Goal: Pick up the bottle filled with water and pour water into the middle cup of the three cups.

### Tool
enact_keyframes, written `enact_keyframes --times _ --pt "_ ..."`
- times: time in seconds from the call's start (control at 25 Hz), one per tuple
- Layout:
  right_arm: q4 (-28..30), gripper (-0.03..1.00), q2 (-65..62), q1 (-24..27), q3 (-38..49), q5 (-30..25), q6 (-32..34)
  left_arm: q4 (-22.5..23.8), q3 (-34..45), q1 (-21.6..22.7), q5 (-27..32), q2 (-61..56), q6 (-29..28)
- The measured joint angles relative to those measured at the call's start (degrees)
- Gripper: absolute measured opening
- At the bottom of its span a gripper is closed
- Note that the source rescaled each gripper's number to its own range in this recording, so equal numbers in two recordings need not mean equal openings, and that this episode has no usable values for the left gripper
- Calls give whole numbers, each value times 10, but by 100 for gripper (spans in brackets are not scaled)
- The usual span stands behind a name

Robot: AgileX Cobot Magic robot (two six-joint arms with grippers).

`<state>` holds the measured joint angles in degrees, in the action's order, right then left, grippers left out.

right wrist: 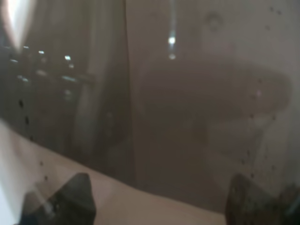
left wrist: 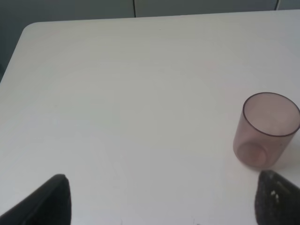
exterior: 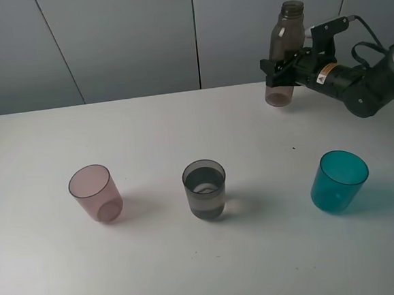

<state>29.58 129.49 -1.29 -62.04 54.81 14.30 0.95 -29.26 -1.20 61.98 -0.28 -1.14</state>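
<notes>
At the back right, the smoky brown bottle (exterior: 286, 45) stands upright with my right gripper (exterior: 279, 69) shut on its lower body. Whether its base touches the table I cannot tell. In the right wrist view the bottle (right wrist: 164, 93) fills the picture between the two fingertips (right wrist: 61, 199). The three cups stand in a row nearer the front: pink cup (exterior: 95, 193) left, smoky grey middle cup (exterior: 205, 190) with water in it, teal cup (exterior: 338, 181) right. My left gripper (left wrist: 164, 201) is open over bare table, with the pink cup (left wrist: 267, 129) just beyond one fingertip (left wrist: 276, 197).
The white table (exterior: 155, 130) runs to a grey wall at the back. Its left edge and rounded back-left corner (left wrist: 28, 28) show in the left wrist view. The right arm (exterior: 362, 83) reaches in from the right over the table's back edge.
</notes>
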Motion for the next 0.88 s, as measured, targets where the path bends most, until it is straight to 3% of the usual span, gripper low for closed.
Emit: enact_keyframes --times 0.68,0.72,0.76,0.8,0.84,0.88 --pt "28 0 32 0 -5 18 3 0 0 0 0 0 0" --pt "28 6 32 0 -5 18 4 0 0 0 0 0 0" --pt "29 30 32 0 -5 18 6 0 0 0 0 0 0" --pt "30 60 32 0 -5 18 7 0 0 0 0 0 0" --pt "30 80 32 0 -5 18 8 0 0 0 0 0 0" --pt "30 91 32 0 -5 18 8 0 0 0 0 0 0"
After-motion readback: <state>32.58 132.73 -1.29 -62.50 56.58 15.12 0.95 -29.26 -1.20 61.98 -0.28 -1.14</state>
